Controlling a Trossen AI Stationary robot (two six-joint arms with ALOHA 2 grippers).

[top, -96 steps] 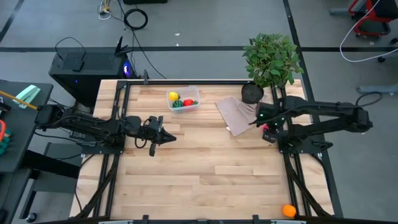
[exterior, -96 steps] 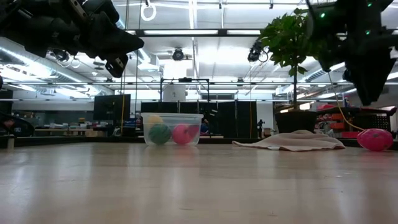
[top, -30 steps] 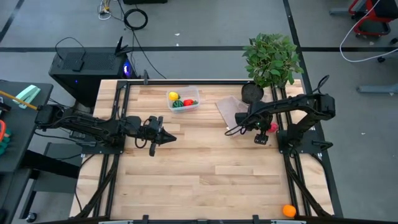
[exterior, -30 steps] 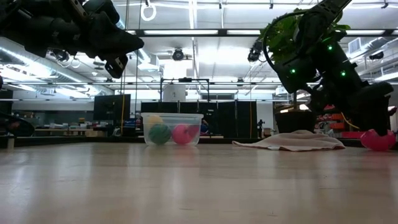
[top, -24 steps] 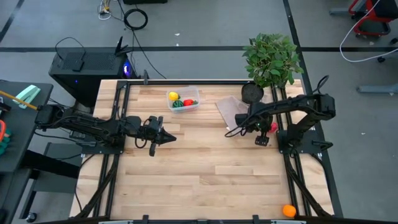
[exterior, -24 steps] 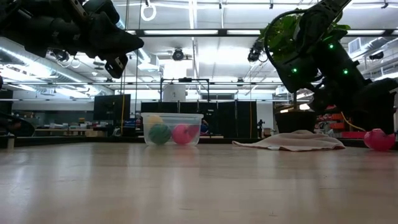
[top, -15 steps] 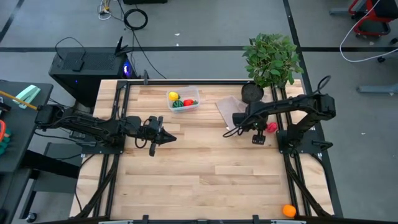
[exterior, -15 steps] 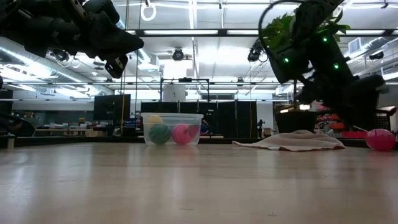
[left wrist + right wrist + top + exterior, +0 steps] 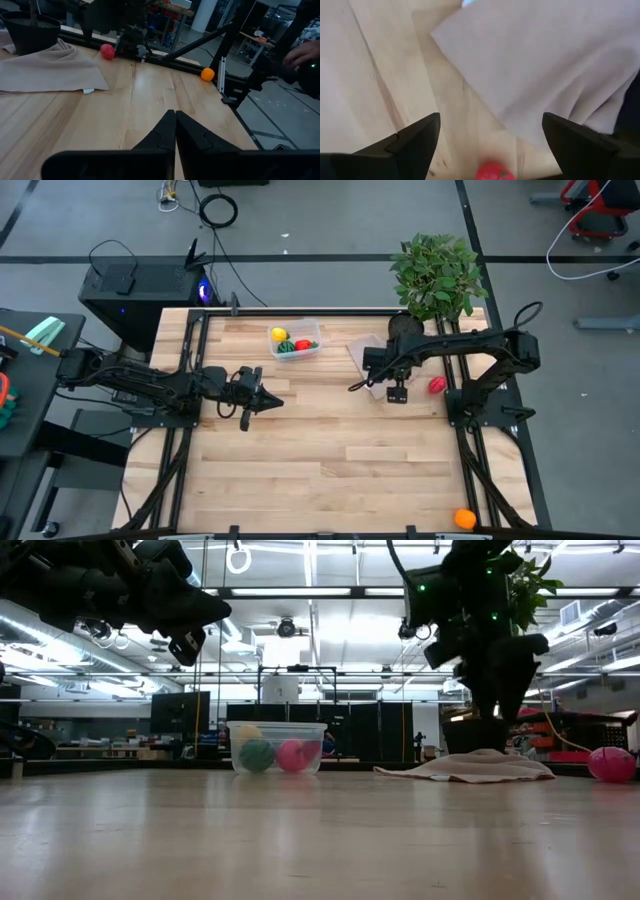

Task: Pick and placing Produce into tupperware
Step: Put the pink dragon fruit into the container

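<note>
Right gripper (image 9: 393, 387) swung inward, off red piece (image 9: 436, 385), jaws wide, empty. Piece lies beside cloth (image 9: 368, 358), far from tupperware (image 9: 294, 340). Probably light, hard, rolly: pinch across middle. Left gripper (image 9: 268, 402) closed, waiting.

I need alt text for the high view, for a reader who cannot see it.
Seen from above, the open right gripper hangs by a beige cloth, a red fruit lying beside it on the table. The tupperware holds produce; the left gripper waits shut.

Produce (image 9: 291, 342) in tupperware (image 9: 312, 351) — cloth (image 9: 366, 356) perhaps just right.
</note>
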